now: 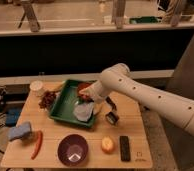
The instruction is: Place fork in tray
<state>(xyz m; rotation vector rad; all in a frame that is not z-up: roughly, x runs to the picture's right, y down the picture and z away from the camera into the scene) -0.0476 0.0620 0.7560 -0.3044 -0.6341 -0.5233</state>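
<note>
camera view: the white arm comes in from the right edge of the bench [140, 126]. its end effector [87, 97] hangs over the right half of the tray [65, 104], which sits toward the back edge, left of centre. i cannot tell whether the end effector is spread or pinching anything, because it blends into a pale item [86, 112] and a reddish one [83, 89] lying in the tray. i cannot pick out the fork with certainty. whether or not it is in the end effector, above the tray's right side, is unclear.

as a slim metal utensil, the fork should be light, stiff and smooth, so it could slip or swivel in a loose pinch. the best hold is likely across the narrow handle near its middle. letting go low over bare tray floor should keep it from bouncing off the sloping rim. the black-handled tool [110, 114], just beside the tray's right rim, is not the target.
</note>
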